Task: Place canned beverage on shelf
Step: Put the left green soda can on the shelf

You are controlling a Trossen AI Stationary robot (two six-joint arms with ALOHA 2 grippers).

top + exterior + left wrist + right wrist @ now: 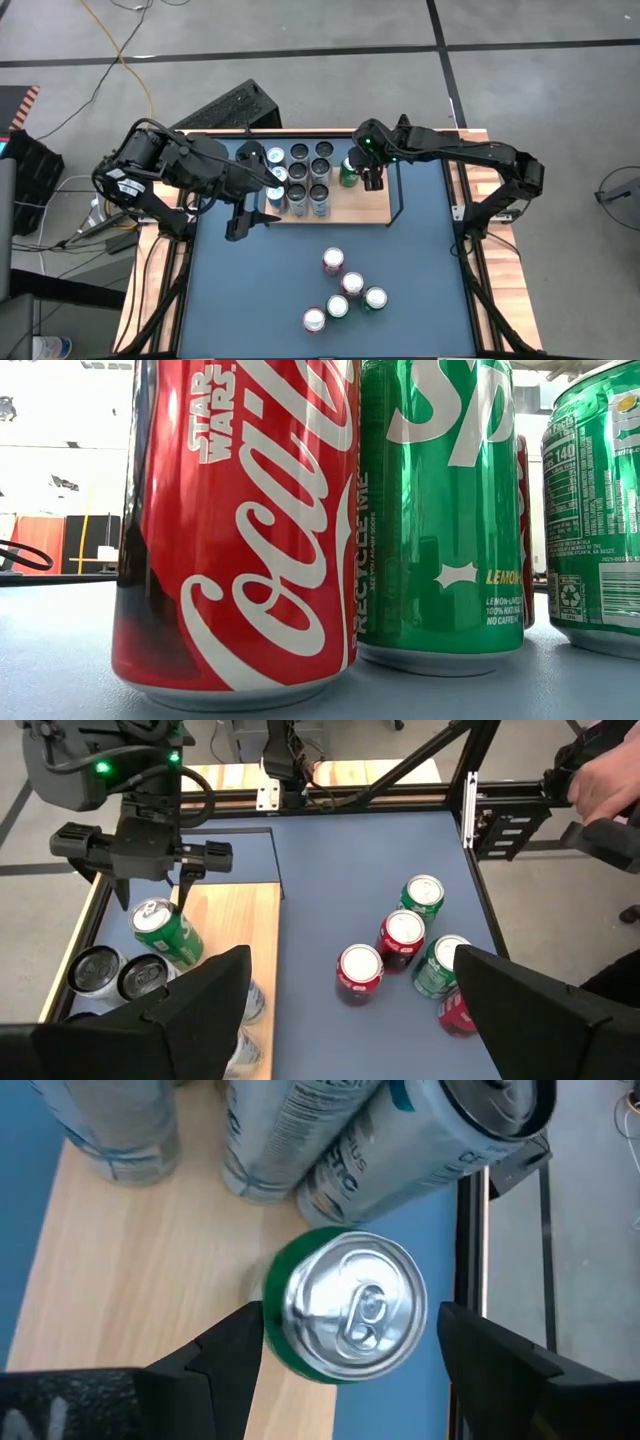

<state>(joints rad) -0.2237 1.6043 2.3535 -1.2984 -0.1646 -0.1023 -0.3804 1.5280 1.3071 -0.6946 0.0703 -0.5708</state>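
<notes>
Item: green can, upright on shelf; my right gripper above it, fingers spread, not gripping. Left gripper open, empty.

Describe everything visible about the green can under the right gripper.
The green can has a silver top with an unopened pull tab. It stands on the shelf of light wood, at its back edge near the black wire rail, beside the grey cans; in the left wrist view it looks tilted. The right gripper is above it, fingers spread either side with gaps showing, not clamped.
</notes>
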